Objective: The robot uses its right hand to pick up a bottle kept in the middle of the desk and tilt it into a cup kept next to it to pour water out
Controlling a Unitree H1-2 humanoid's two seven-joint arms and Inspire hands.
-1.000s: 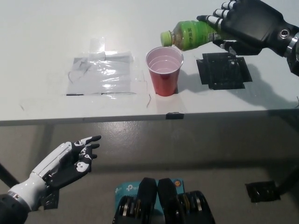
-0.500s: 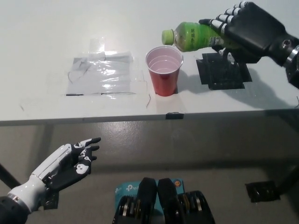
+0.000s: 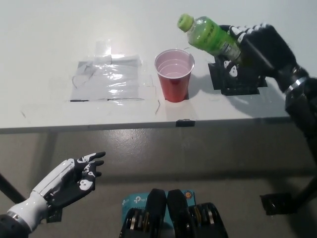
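My black right hand [image 3: 257, 47] is shut on a green bottle [image 3: 208, 34] above the desk, to the right of the red cup [image 3: 174, 74]. The bottle slants with its capped neck up and to the left, its cap above and just behind the cup's right rim. The red cup stands upright near the desk's front edge, its pale inside showing. My white left hand [image 3: 69, 181] rests open below the desk edge at the lower left, palm inward.
A black square mat [image 3: 237, 79] lies on the white desk [image 3: 49, 39] under my right hand. Clear plastic sheeting [image 3: 109, 77] is taped flat to the left of the cup. The desk's front edge runs across the middle of the picture.
The bottle has swung from lying nearly level over the cup to slanting neck-up. My right hand has turned and dropped lower. The left hand has sunk slightly.
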